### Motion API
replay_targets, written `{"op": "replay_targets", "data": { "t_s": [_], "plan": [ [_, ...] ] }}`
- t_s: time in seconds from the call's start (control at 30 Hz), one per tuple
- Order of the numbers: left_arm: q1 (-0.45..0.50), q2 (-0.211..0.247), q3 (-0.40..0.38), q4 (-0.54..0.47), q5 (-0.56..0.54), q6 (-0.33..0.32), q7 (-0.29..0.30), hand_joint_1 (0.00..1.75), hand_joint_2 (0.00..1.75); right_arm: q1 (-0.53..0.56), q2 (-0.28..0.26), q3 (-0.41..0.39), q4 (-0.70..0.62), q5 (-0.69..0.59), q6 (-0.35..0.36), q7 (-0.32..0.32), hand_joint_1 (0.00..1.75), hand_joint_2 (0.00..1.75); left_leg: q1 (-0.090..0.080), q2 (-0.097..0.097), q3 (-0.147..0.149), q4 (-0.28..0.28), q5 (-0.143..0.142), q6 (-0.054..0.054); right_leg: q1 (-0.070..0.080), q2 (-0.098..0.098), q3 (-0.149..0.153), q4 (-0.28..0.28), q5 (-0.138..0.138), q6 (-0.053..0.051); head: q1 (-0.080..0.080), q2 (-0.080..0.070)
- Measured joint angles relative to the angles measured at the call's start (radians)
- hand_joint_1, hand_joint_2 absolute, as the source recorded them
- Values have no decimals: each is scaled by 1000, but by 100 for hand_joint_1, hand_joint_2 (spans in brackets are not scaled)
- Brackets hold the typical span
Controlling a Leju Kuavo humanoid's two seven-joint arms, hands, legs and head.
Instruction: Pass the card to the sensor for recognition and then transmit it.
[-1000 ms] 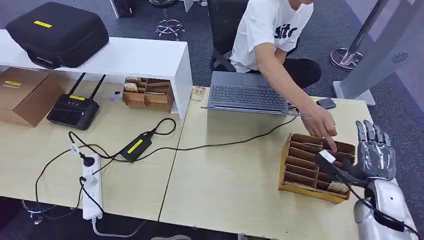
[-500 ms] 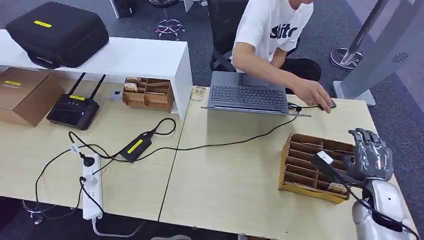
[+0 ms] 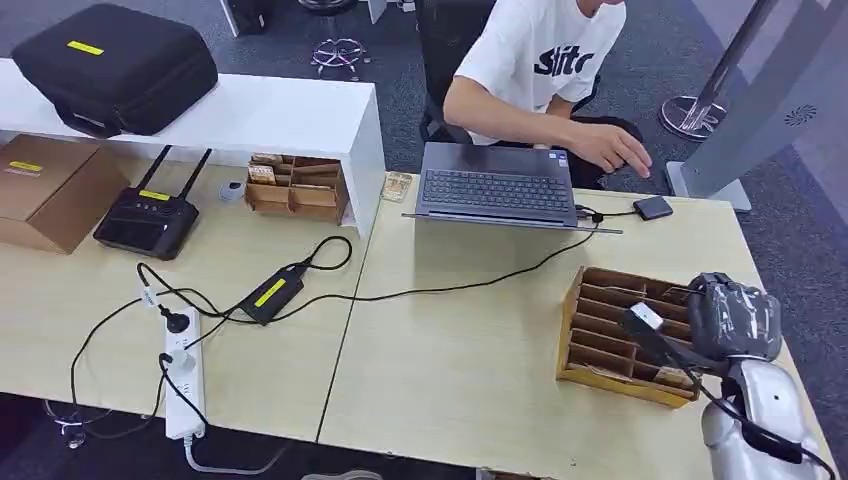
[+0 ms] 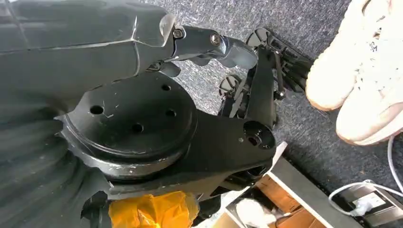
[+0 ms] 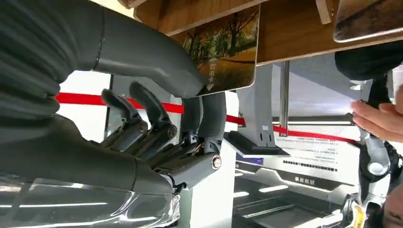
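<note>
Down at the lower right of the head view, the right hand (image 3: 738, 318) sits over the far end of the wooden slotted tray (image 3: 598, 330), its fingers curled in toward the palm. The right wrist view gives the closer look: the thick grey thumb (image 5: 157, 57) and the darker fingers (image 5: 206, 118) are pinching a card (image 5: 224, 50) printed with an autumn tree scene, thumb on one face and fingertips on the other. The card's held edge is between them, and the rest of it lies against the tray's brown wooden wall (image 5: 304, 33), so the card is at the tray and not clear of it.

Toward the upper right of the head view, a small dark sensor (image 3: 653, 207) lies on the table (image 3: 470, 360), just beside the open laptop (image 3: 497, 190) and well apart from the hand with the card. A person's hand (image 3: 612, 148) rests near the laptop's far corner, close to the sensor without touching it.

Whether the left hand is apart or closed cannot be told: the left wrist view looks down at grey carpet and a pair of pale shoes (image 4: 366, 76), with dark robot parts in front.

At the left of the head view lie a black router (image 3: 150, 218), a white power strip (image 3: 182, 375) and a cardboard box (image 3: 45, 190).
</note>
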Motion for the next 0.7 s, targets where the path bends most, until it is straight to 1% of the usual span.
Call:
{"op": "replay_targets", "data": {
  "t_s": [0.7],
  "plan": [
    [0,0,0,0,0,0,0,0,175,0,0,0,0,-1,0,0,175,175,0,0,0,0,0,0,0,0,0,0,0,0,0,0]
  ]
}}
